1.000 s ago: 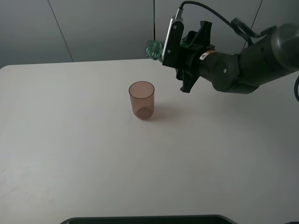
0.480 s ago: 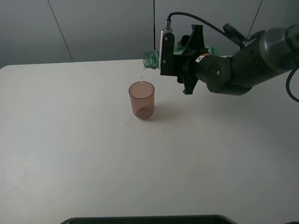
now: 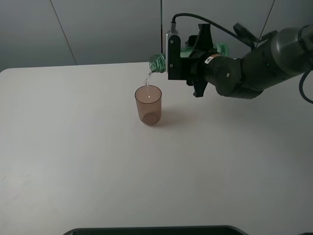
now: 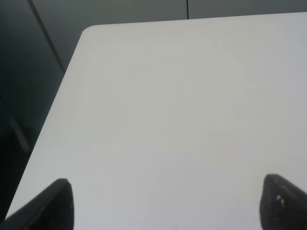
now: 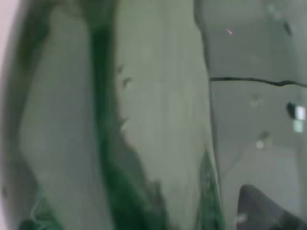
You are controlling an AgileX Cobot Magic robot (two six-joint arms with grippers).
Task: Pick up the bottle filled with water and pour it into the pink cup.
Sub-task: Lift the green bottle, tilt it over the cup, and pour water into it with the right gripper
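R pincer (image 3: 191,61) grips 1 bottle (image 3: 157,63), tipped over 1 pink cup (image 3: 148,104).

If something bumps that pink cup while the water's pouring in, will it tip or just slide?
The pink cup looks like thin translucent plastic and seems nearly empty, so it is probably light and would slide easily on the smooth table. It is taller than wide, so a knock near its rim might tip it.

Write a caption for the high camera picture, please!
The right gripper tilts the bottle, pouring water into the pink cup.
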